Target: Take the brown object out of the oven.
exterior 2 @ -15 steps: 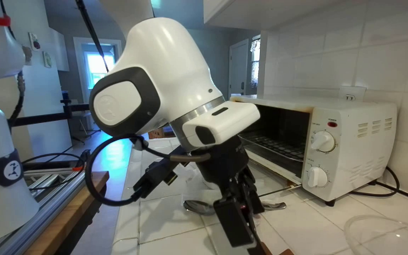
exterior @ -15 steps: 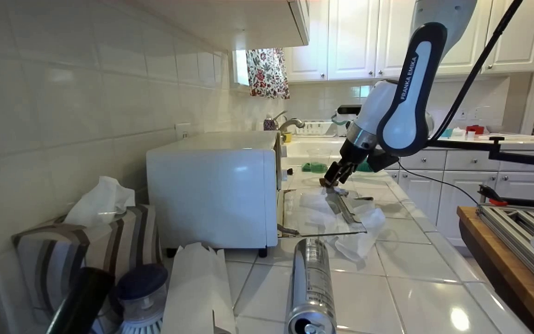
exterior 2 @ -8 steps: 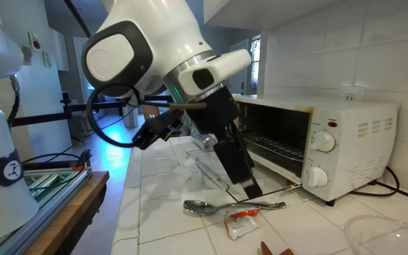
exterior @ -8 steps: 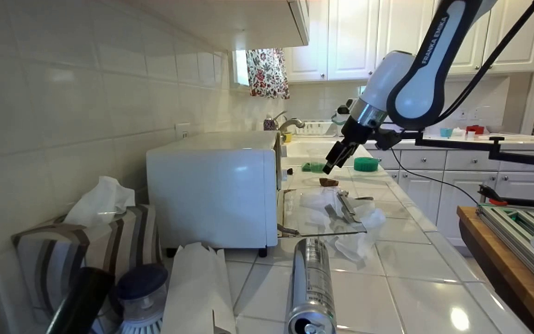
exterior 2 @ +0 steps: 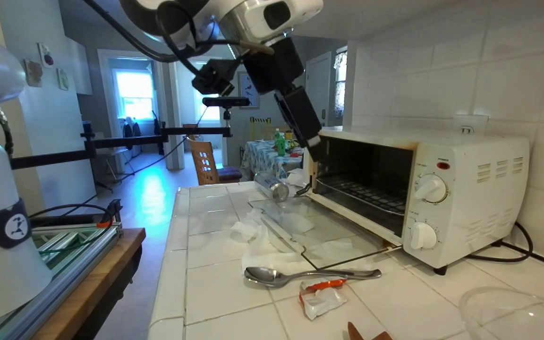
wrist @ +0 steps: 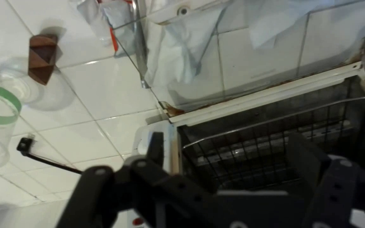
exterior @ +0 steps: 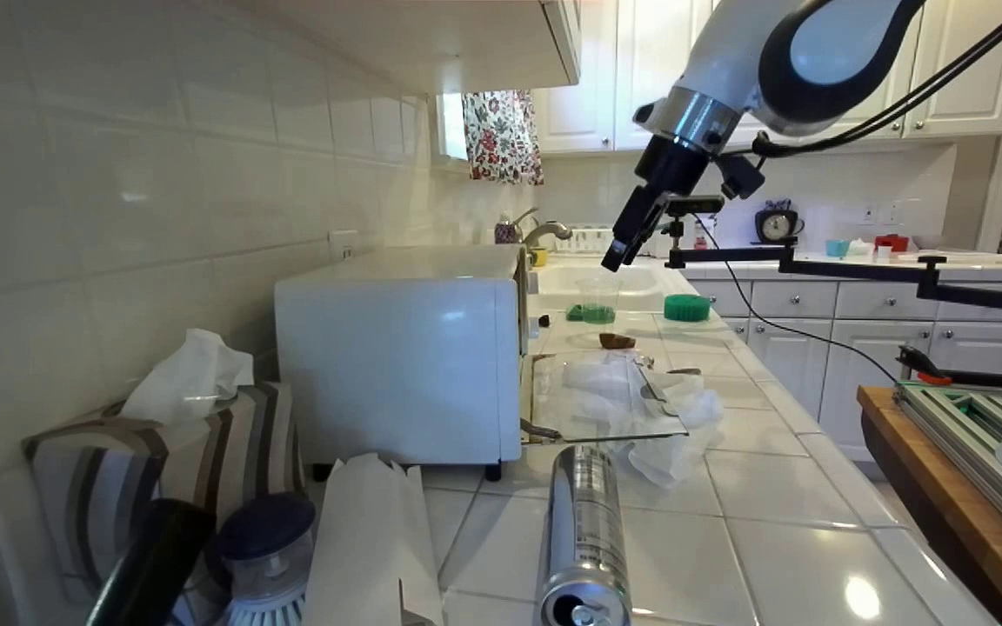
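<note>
A faceted reddish-brown block (wrist: 42, 59) lies inside the white-tiled tabletop's (exterior: 814, 478) robot-side edge; the spread black pincer (wrist: 228, 147) hangs higher than before.

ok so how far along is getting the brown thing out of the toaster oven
Done, it seems: the brown faceted object rests on the tiled counter, outside the toaster oven. In hand: nothing; the fingers stand apart, raised above the counter, with no object gripped. Left: probably nothing of the removal itself; the glass door is down and open, but the task doesn't ask to shut it.
</note>
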Controlling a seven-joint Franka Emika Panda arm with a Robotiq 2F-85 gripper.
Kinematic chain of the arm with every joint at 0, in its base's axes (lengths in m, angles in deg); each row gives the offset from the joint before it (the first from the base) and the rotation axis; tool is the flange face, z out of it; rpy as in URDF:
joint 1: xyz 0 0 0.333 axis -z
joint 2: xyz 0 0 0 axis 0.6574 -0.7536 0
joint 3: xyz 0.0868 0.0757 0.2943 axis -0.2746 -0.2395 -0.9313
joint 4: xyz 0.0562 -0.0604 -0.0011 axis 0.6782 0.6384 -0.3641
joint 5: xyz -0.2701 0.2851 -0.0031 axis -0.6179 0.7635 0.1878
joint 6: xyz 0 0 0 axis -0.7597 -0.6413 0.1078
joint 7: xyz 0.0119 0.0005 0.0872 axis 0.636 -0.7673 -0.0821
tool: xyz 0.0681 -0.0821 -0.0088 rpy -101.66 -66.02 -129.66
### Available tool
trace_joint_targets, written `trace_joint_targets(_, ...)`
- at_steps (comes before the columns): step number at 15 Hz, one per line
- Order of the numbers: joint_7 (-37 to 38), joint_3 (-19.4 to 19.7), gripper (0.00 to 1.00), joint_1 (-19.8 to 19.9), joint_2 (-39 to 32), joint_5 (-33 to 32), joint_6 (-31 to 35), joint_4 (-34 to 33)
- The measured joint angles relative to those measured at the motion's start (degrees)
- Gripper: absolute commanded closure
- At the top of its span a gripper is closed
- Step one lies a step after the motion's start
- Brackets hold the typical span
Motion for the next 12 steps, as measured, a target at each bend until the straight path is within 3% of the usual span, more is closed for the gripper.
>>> trace_joint_targets(6,-3.1,0.0,0.0,0.1,9.6,0.5,-15.2,0.0)
trace_joint_targets(12,-3.1,-0.1,0.0,0.1,10.2,0.5,-16.3,0.0)
